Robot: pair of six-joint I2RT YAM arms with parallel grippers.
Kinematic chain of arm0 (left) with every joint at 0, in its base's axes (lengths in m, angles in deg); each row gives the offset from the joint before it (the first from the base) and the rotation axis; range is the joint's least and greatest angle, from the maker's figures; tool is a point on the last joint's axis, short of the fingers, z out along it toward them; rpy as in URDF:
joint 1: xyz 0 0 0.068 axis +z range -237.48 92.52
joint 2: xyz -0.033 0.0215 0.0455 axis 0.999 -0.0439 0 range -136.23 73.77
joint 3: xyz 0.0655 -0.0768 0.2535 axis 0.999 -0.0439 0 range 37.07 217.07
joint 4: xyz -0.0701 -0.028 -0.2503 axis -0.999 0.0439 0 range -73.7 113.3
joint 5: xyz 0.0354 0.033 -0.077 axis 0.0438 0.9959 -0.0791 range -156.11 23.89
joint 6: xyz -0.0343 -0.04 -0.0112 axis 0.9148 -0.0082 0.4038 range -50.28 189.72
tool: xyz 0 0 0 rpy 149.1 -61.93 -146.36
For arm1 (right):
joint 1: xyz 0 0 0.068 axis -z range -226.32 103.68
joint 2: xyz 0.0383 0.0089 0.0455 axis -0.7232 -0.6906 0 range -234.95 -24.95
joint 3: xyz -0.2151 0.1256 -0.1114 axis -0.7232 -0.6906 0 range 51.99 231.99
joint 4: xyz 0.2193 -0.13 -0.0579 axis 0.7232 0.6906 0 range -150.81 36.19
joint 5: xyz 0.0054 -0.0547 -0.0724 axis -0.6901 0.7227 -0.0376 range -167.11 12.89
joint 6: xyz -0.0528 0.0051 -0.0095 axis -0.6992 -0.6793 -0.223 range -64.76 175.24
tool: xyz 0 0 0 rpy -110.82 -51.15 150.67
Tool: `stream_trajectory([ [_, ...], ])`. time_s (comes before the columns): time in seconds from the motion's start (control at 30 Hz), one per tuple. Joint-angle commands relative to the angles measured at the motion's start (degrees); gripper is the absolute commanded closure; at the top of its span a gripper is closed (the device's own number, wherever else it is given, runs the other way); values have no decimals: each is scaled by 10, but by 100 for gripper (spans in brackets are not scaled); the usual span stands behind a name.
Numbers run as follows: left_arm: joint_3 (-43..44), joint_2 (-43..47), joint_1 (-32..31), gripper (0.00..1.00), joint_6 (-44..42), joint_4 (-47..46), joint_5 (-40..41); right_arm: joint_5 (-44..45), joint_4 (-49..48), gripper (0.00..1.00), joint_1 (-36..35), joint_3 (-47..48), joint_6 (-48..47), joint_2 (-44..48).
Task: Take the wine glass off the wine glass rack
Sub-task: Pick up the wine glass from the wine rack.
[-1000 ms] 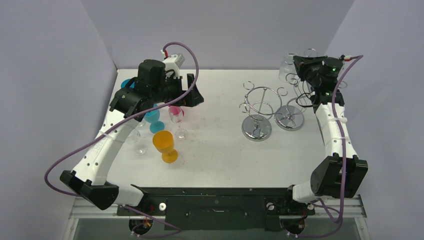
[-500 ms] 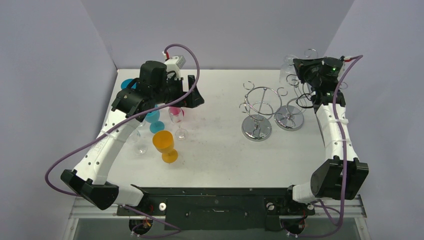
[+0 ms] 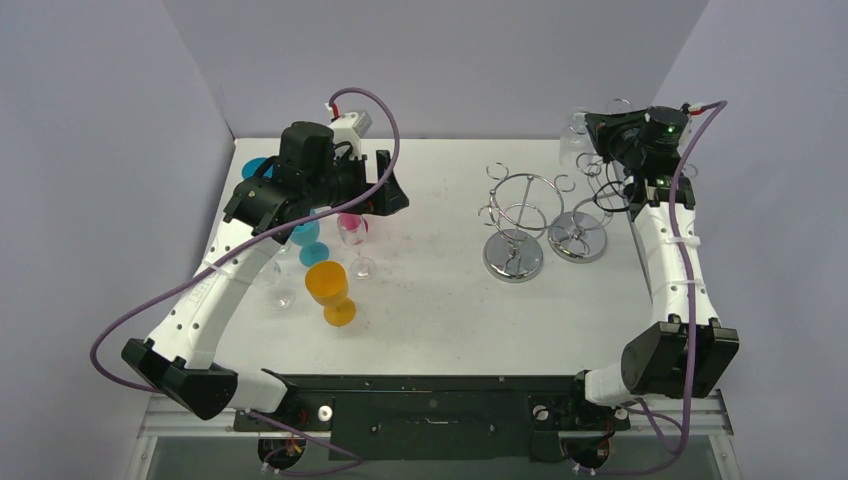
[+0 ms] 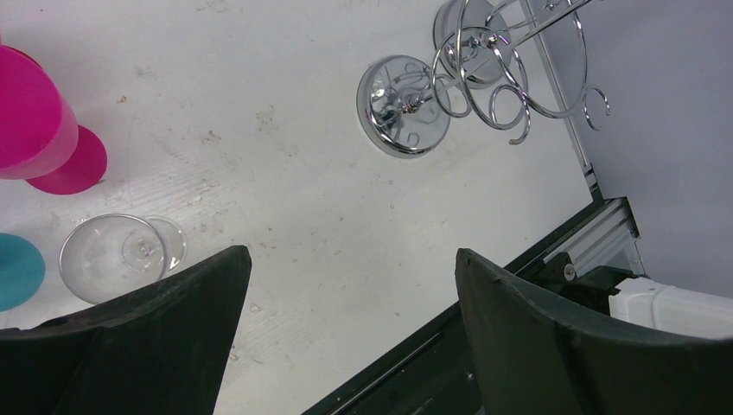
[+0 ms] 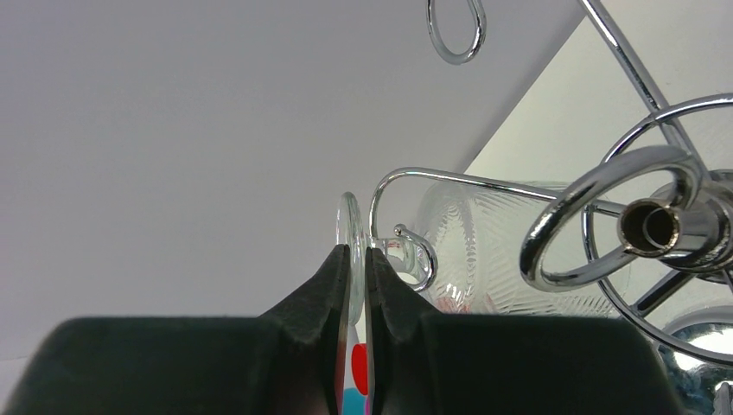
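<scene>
While the orange glass (image 3: 327, 282) stands nearest, on the left of the table (image 3: 450, 310), the left gripper (image 3: 392, 185) hovers beyond it with jaws spread wide, holding nothing. To the right stands a nearer rack (image 3: 513, 255), with the wine glass rack (image 3: 578, 235) just behind it. At the far right, the right gripper (image 5: 355, 251) is pinched closed on the thin foot of the clear wine glass (image 5: 484, 251), whose stem sits in a rack hook.
</scene>
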Motion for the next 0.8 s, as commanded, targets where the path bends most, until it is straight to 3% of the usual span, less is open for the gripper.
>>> stream_trajectory([
  [0.0, -3, 16, 0, 14, -11, -33, -8, 8, -72, 100, -6, 54, 0, -5],
  [0.77, -8, 18, 10, 14, -14, -37, -13, 32, -64, 100, -14, 82, -2, -45],
])
